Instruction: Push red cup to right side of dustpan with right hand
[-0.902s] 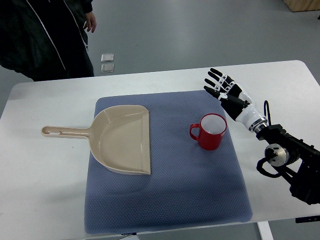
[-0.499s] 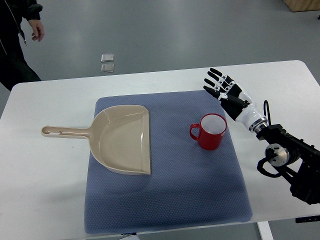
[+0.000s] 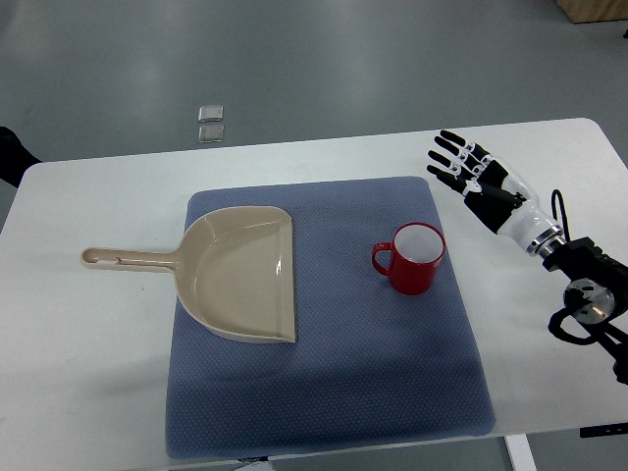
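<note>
Illumination: bright, even overhead light is flooding my work area.
Shadows: my red cup [image 3: 416,258] is casting only a faint, soft shadow on the blue mat [image 3: 324,392]; a diffuse darker band is lying across the mat's near part.
Glare: the white table [image 3: 88,353] is reflecting mildly, not clipping.
Focus: my right hand [image 3: 478,179] is rendering sharp, without motion blur.
Edges: the table outline is bowing slightly.

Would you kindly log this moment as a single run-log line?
right hand: open, over table, apart from cup | red cup: upright on blue mat, right of dustpan | left hand: out of view
</note>
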Controlling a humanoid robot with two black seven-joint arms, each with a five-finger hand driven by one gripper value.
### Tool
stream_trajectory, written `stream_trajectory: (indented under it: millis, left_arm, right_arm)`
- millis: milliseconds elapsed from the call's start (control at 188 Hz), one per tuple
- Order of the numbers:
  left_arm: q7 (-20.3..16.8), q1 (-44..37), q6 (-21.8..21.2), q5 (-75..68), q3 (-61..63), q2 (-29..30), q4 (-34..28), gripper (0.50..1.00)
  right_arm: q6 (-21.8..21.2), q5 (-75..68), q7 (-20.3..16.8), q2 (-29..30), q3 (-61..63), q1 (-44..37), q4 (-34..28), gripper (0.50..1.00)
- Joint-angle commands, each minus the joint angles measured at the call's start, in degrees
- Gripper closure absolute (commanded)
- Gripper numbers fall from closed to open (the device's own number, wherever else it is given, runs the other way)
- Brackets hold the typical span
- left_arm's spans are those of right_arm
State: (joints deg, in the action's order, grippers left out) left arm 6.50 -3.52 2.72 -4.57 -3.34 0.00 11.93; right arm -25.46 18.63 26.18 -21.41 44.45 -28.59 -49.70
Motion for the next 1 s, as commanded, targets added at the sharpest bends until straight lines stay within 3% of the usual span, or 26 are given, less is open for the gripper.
stream_trajectory:
  millis: [0, 223, 568, 992]
  left_arm:
    - [0.0, 0.0, 0.0, 0.0, 0.0, 0.0, 0.28, 0.5]
    - [0.0, 0.0, 0.0, -0.09, 0.0, 0.0, 1.07, 0.5]
    - [0.0, 0.0, 0.0, -0.09, 0.0, 0.0, 1.07, 0.5]
    - [0.0, 0.0, 0.0, -0.09, 0.0, 0.0, 1.07, 0.5]
  right_arm:
    - [-1.61, 0.09, 0.01, -2.5, -0.06, 1.35, -0.84, 0.568]
    - [-1.87, 0.09, 0.98, -5.57, 0.02, 5.83, -4.71, 0.568]
    - [-1.52, 0.36, 4.23, -4.96, -0.06, 10.14, -7.7, 0.568]
    - [-0.02, 8.62, 4.93, -3.64, -0.59, 11.9, -8.14, 0.568]
